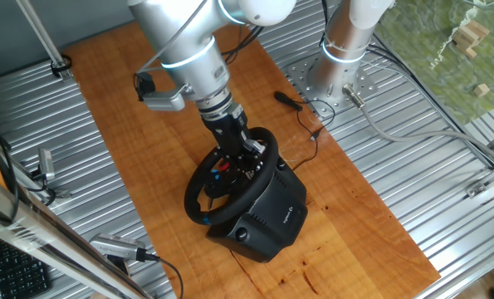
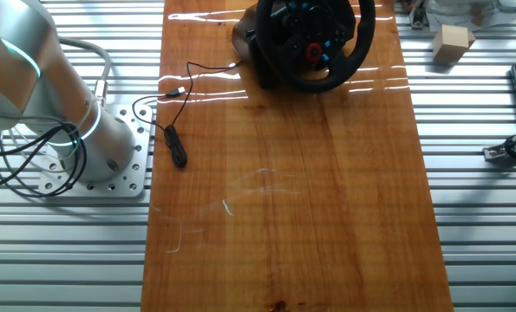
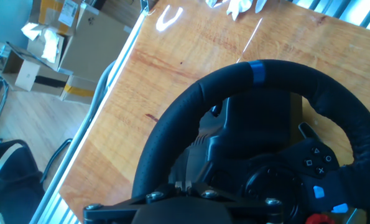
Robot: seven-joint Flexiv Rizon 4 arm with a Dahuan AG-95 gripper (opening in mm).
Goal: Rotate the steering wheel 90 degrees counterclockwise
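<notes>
The steering wheel (image 1: pixel 203 187) is black and round, mounted tilted on a boxy black base (image 1: pixel 271 218) on the wooden table. In the other fixed view it (image 2: pixel 344 65) is at the top edge, partly cut off. My gripper (image 1: pixel 245 158) reaches inside the rim, down by the hub and spokes. In the hand view the rim (image 3: pixel 191 106) arcs across the frame with a blue stripe (image 3: pixel 257 71) at its top. My gripper (image 3: pixel 183 184) shows as two pale tips almost together against the dark base. Nothing shows between them.
A thin black cable with a plug (image 1: pixel 290 100) lies on the wood beside the arm's mounting plate (image 1: pixel 330 79); it also shows in the other fixed view (image 2: pixel 175 143). A wooden block (image 2: pixel 453 42) sits on the ribbed metal. The table's left edge (image 3: pixel 104 118) runs close to the wheel.
</notes>
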